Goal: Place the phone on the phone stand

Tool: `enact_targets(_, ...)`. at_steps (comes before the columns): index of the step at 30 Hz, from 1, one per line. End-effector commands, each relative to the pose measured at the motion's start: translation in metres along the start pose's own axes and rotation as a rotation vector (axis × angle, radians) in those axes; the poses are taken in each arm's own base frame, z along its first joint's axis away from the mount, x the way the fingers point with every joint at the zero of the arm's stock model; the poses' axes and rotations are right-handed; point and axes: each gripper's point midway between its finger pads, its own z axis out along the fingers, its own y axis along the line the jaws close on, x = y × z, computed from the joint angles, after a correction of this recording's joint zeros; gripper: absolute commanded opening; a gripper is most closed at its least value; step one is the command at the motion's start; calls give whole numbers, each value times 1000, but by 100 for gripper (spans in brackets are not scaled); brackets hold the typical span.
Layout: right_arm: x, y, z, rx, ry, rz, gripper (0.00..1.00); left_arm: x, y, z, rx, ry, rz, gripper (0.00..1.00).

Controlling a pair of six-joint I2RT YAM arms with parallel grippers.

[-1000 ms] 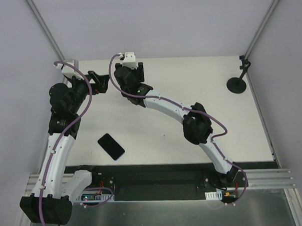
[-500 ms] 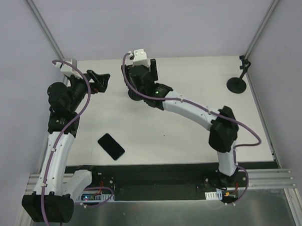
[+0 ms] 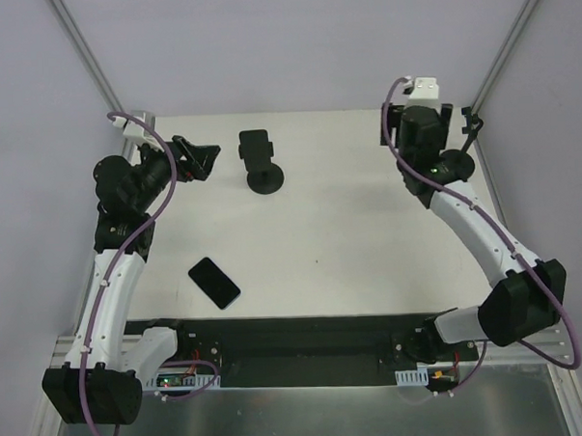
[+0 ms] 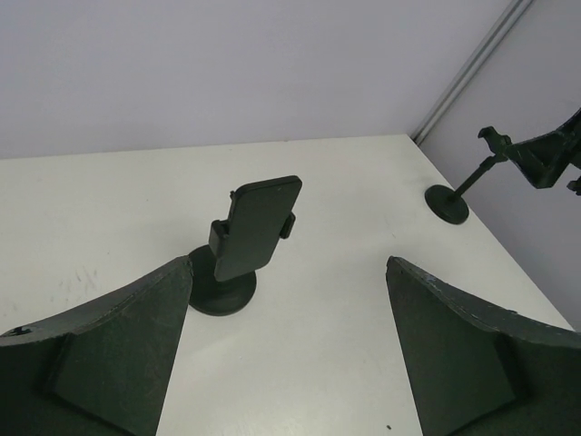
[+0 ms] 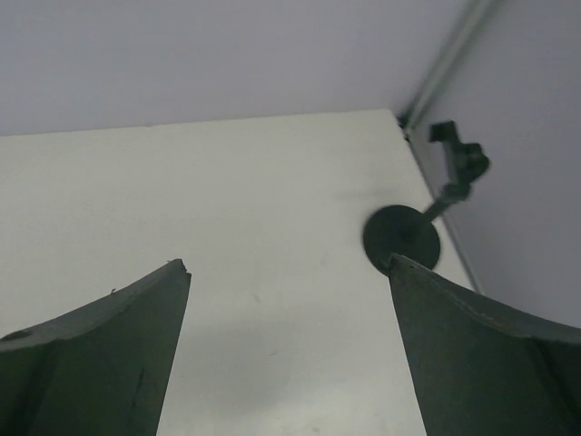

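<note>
The black phone (image 3: 215,282) lies flat on the white table near the front left, touched by neither gripper. The phone stand (image 3: 260,162), black with a round base and a tilted cradle, stands at the back centre; it also shows in the left wrist view (image 4: 255,229), with another black phone in its cradle. My left gripper (image 3: 197,156) is open and empty, held above the table left of the stand and facing it. My right gripper (image 3: 424,130) is open and empty at the back right, far from the phone. The phone on the table is out of both wrist views.
A thin black post with a round base and a small clamp on top (image 3: 458,162) stands at the back right corner, beside my right gripper; it shows in the right wrist view (image 5: 402,238) and the left wrist view (image 4: 448,203). Walls close the table's back and sides.
My right arm has swung from over the phone stand at the back centre to the back right corner, uncovering the stand. The left arm and the phone have hardly moved.
</note>
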Motion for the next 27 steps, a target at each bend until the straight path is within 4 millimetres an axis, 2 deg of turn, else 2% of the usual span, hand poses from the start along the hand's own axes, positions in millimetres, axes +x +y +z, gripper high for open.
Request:
enact_targets(1,5,-71,30,108,25,30,90,-23,-19,0,83,-53,5,86)
enact_targets(2,-6,-84,37,147,10,59,86,-23,-20,0,87,-54,4,86)
enact_targets(3,7,-110,44,211,71,69,84,-24,-21,0,90,-56,-4,86)
enact_targets(4,20,-117,57,240,115,82,83,-23,-21,0,94,-52,-7,86)
enact_targets(5,24,-121,64,244,125,139,83,-22,-21,1,96,-49,-11,85)
enact_targets(6,31,-137,74,270,145,179,83,-22,-22,1,99,-49,-19,85)
enact_targets(7,36,-143,79,270,152,224,85,-21,-21,1,100,-47,-24,85)
enact_targets(8,40,-140,85,245,157,330,88,-20,-21,2,104,-41,-39,85)
enact_targets(9,50,-153,93,265,172,395,90,-21,-21,3,110,-44,-40,85)
enact_targets(11,58,-158,101,260,182,490,92,-20,-21,4,119,-40,-53,85)
enact_targets(12,61,-166,109,268,171,555,92,-20,-21,4,121,-38,-67,85)
enact_targets(16,70,-179,116,296,175,626,92,-18,-21,5,127,-37,-74,85)
enact_targets(17,71,-181,118,294,177,638,92,-21,-13,5,106,-44,-81,85)
enact_targets(21,89,-193,132,287,203,707,89,-23,-11,4,103,-48,-90,85)
enact_targets(24,94,-195,144,245,194,743,84,-24,-9,2,93,-58,-82,85)
enact_targets(27,91,-199,156,207,179,752,70,-23,-8,3,89,-55,-81,85)
